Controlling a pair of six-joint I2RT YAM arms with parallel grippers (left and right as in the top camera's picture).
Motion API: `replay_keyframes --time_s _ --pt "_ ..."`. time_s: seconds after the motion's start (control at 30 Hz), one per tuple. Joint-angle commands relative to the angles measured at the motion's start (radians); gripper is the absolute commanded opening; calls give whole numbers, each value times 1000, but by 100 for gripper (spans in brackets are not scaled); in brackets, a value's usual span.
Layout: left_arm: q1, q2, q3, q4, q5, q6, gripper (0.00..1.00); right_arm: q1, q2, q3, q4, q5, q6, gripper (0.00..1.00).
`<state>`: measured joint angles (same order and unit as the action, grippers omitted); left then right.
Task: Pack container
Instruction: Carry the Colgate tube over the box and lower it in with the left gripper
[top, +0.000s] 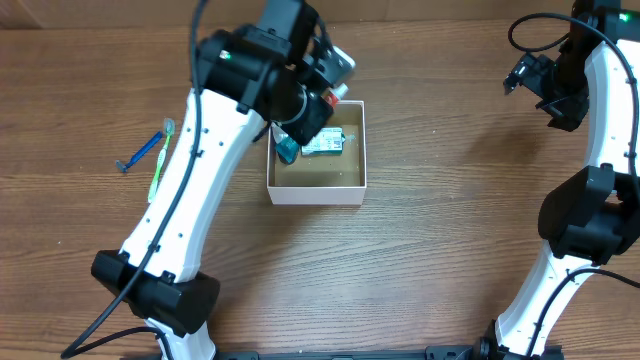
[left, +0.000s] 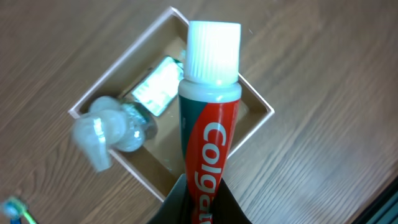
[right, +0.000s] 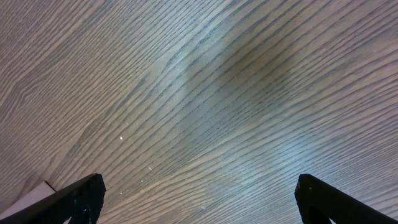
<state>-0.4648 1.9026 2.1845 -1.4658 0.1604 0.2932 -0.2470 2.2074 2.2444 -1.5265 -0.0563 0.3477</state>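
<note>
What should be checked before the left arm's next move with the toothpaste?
1. Grip on the toothpaste tube: ok, the left gripper is shut on its lower end.
2. Tube over the box: ok, the cap points at it.
3. Free floor in the box: ok, the small bottle lies at the left side and the front is bare.
4. Height of the tube above the floor: cannot tell.
5. Right gripper out of the way: ok, open over bare table.
6. Toothbrush and razor packed: not ok, both lie on the table left of the box.
</note>
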Motion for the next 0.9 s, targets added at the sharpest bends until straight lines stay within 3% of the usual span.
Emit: replay_keyframes --time_s 0.0,0.3,0.57,0.87 --pt "-46 -18 -93 11 -2 143 9 3 -40 21 4 -5 8 100" --pt "-56 -12 -331 145 -2 203 18 3 -40 21 4 -5 9 100" --pt "-55 -12 -539 284 -3 273 17 3 -40 21 4 -5 9 100" --pt "-53 -14 -530 318 -7 225 18 3 -40 21 4 -5 9 100"
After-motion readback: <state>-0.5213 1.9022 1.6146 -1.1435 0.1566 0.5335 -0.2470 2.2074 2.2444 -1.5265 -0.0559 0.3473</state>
